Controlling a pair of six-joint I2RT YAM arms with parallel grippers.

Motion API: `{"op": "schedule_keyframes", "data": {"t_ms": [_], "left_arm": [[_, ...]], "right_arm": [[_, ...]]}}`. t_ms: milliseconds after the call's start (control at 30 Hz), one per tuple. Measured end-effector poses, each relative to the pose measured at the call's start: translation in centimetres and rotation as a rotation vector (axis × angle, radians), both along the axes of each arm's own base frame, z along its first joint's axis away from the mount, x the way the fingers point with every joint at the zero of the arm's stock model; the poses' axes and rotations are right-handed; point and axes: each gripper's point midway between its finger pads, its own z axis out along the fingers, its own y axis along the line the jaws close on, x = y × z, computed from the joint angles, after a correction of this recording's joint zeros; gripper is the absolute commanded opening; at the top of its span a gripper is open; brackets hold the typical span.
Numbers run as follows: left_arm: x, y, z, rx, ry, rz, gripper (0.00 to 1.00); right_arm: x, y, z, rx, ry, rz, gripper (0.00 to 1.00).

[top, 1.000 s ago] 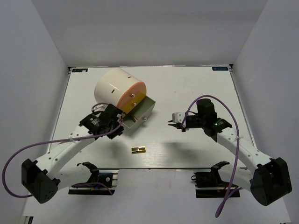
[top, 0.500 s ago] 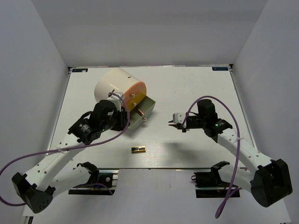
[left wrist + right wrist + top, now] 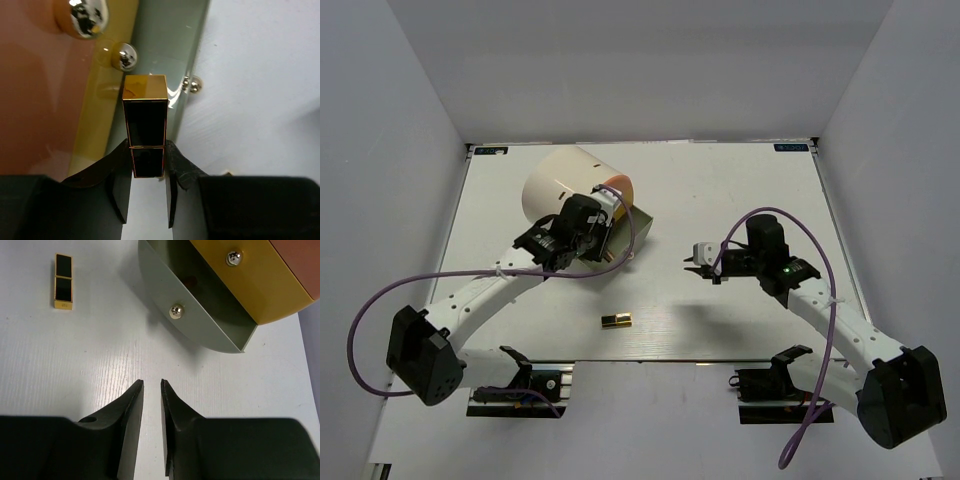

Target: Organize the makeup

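Gold-and-black case (image 3: 145,125): carried off the tabletop (image 3: 740,190) at its far-left part, with the black end pinched and the gold end left free.
Left tool (image 3: 147,167): closed on that case, a finger pressed against each long flank.
Key relation: the grey-green drawer (image 3: 167,35) is found straight ahead of the gold tip. The case's long axis is held in line with the fingers and aimed into the drawer pulled out of the cream cylinder (image 3: 555,185).
Tip over the drawer's floor or its rim: cannot be told for sure from the wrist view.
Left arm pose: stretched from the near-left corner towards the far edge, the wrist brought over the drawer and the tool pitched down at it.
Coming move, as judged: a short push forward and down is called for, then a release inside the drawer walls.
Second gold-and-black case (image 3: 615,321): laid flat close to the near edge, about midway along it, its long axis parallel to that edge.
Right tool (image 3: 151,390): parted by only a narrow slit, nothing held. It is hung over the tabletop right of the middle, faced towards the drawer and well apart from it.
Nearer arm for the second case: neither clearly, but only the right one is free.
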Motion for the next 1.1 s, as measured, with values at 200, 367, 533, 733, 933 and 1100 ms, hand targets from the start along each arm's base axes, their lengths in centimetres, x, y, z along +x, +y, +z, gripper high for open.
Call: {"op": "schedule_keyframes", "data": {"t_ms": [200,367,533,733,933,1100], "left_arm": [[1.5,0.8,-0.2,0.05,-0.048,0.05,0.39],[2.1,0.8,-0.7,0.069,-0.052,0.065,0.58],[2.2,0.5,-0.8,0.065,-0.055,0.066,0.65],[2.1,0.4,-0.3,0.028,-0.054,0.093,0.19],[1.0,-0.1,5.5,-0.174,-0.123,0.133,0.08],[-2.7,2.2,12.2,-0.419,-0.219,0.209,0.42]], "right_arm": [[0.1,-0.2,-0.3,-0.001,0.006,-0.008,0.34],[0.2,-0.2,-0.1,0.003,-0.001,-0.009,0.39],[0.2,-0.2,-0.1,0.004,-0.004,-0.009,0.42],[-0.4,0.2,0.0,0.011,-0.01,0.043,0.19],[-1.4,2.3,-0.3,0.005,0.061,0.232,0.19],[-3.9,5.3,-1.7,-0.023,0.096,0.392,0.57]]}}
